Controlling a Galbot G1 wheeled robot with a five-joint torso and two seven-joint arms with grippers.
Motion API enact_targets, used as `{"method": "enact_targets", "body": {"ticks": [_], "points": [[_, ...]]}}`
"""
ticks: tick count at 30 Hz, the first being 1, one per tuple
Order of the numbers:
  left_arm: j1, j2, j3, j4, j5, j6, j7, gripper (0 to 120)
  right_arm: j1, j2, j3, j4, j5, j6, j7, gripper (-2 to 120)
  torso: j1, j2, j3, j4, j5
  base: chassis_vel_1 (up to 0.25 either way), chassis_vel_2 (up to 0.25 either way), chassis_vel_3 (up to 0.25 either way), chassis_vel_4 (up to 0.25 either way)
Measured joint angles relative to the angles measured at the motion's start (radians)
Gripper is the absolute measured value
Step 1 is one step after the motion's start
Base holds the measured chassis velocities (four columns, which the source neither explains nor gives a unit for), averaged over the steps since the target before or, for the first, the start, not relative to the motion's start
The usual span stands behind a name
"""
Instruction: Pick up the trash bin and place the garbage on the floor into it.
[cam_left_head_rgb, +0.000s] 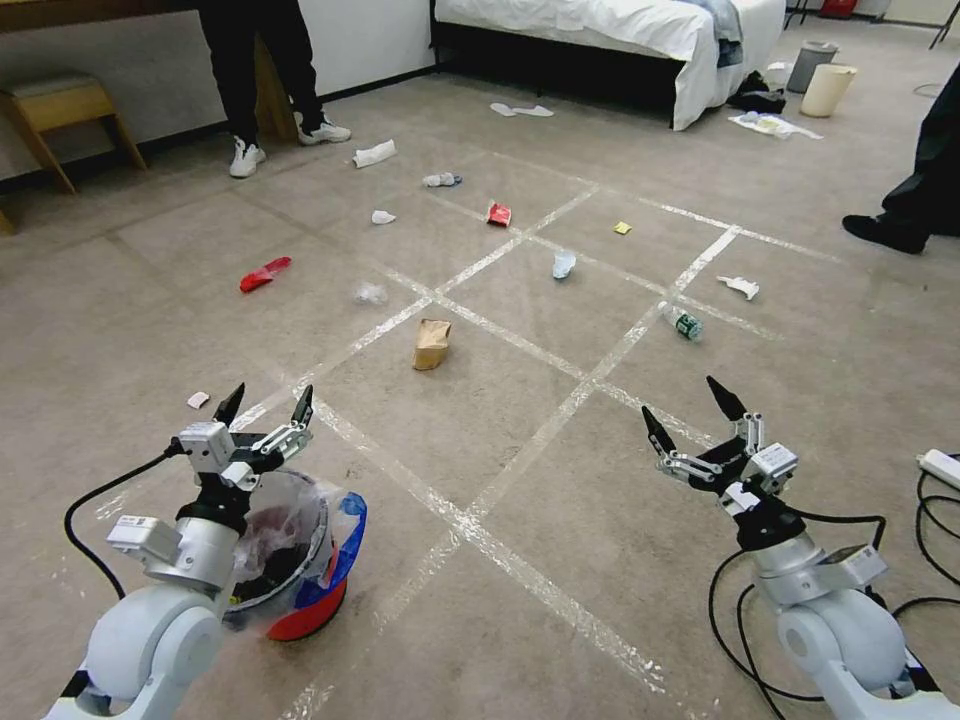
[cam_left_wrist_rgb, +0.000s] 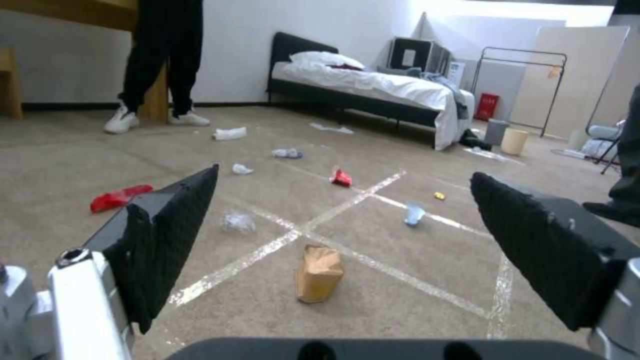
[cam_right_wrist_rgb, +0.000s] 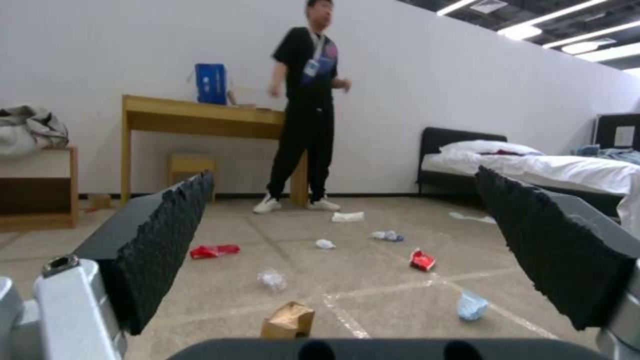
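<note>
The trash bin (cam_left_head_rgb: 300, 575), red-based with a clear blue-edged liner, stands on the carpet at the lower left, partly hidden by my left arm. My left gripper (cam_left_head_rgb: 266, 404) hangs open above its far rim, holding nothing. My right gripper (cam_left_head_rgb: 690, 407) is open over bare carpet at the lower right. Garbage lies scattered ahead: a brown paper bag (cam_left_head_rgb: 431, 344) (cam_left_wrist_rgb: 319, 272) (cam_right_wrist_rgb: 288, 320), a red wrapper (cam_left_head_rgb: 264, 273) (cam_left_wrist_rgb: 118, 196), another red wrapper (cam_left_head_rgb: 498, 214) (cam_right_wrist_rgb: 422, 260), a clear bottle (cam_left_head_rgb: 682, 321), white tissues (cam_left_head_rgb: 374, 154) and a yellow scrap (cam_left_head_rgb: 622, 228).
White tape lines cross the carpet. A bed (cam_left_head_rgb: 620, 40) stands at the back, with a grey bin (cam_left_head_rgb: 810, 64) and cream bucket (cam_left_head_rgb: 828, 90) beside it. People's legs stand at the back left (cam_left_head_rgb: 262, 70) and right edge (cam_left_head_rgb: 915, 190). Cables and a power strip (cam_left_head_rgb: 940, 468) lie at the right.
</note>
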Motion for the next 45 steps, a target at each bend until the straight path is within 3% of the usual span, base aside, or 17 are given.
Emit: {"method": "enact_targets", "body": {"ticks": [36, 45], "points": [[0.043, -0.006, -0.037, -0.039, 0.003, -0.002, -0.001, 100, -0.012, 0.008, 0.002, 0.019, -0.011, 0.001, 0.001, 100, 0.000, 0.000, 0.000, 0.0000, 0.0000, 0.000, 0.000, 0.000, 0.000], [0.058, 0.004, -0.060, -0.056, -0.001, 0.018, -0.041, 100, -0.008, 0.012, 0.000, 0.016, -0.030, 0.000, 0.030, 100, 0.000, 0.000, 0.000, 0.0000, 0.0000, 0.000, 0.000, 0.000, 0.000]]}}
